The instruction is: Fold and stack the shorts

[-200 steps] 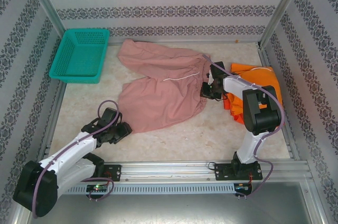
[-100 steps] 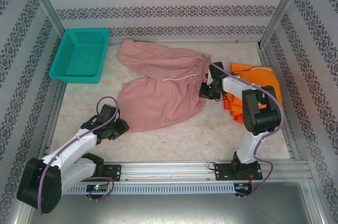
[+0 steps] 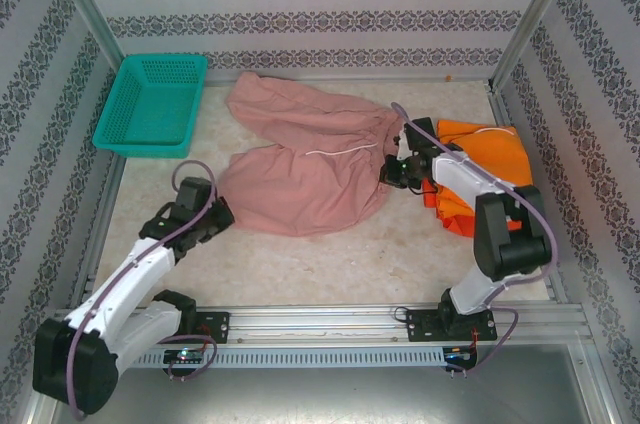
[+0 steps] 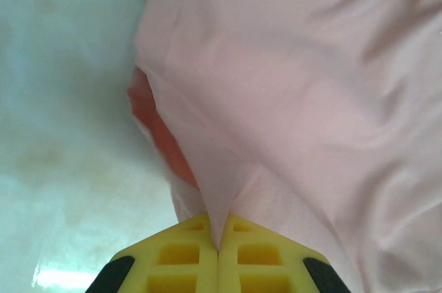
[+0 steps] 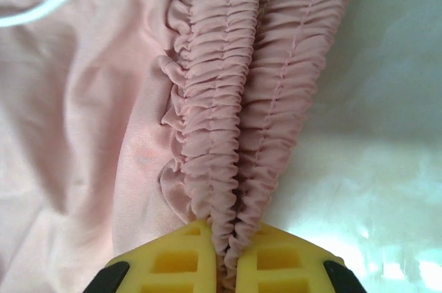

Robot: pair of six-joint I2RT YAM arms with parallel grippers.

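The dusty pink shorts [image 3: 300, 159] lie spread across the middle of the table, their white drawstring [image 3: 335, 149] showing. My left gripper [image 3: 213, 214] is at their near left corner, shut on a pinch of the pink hem. In the left wrist view the pink cloth [image 4: 311, 99] rises from the closed gripper [image 4: 218, 227], with a red-orange patch [image 4: 162, 134] under its edge. My right gripper [image 3: 392, 172] is shut on the gathered pink waistband [image 5: 255, 99], which runs between the gripper [image 5: 231, 234] fingers. Orange shorts [image 3: 485, 149] lie crumpled at the right under the right arm.
A teal mesh basket [image 3: 150, 104] stands at the back left against the patterned wall. Metal frame posts and walls close in the table on three sides. Bare tabletop [image 3: 340, 259] runs along the near edge between the two arms.
My left gripper moved up and back to the pink shorts' near left corner and shut on the hem. The near leg's edge drew back. The right arm shifted slightly, still holding the waistband.
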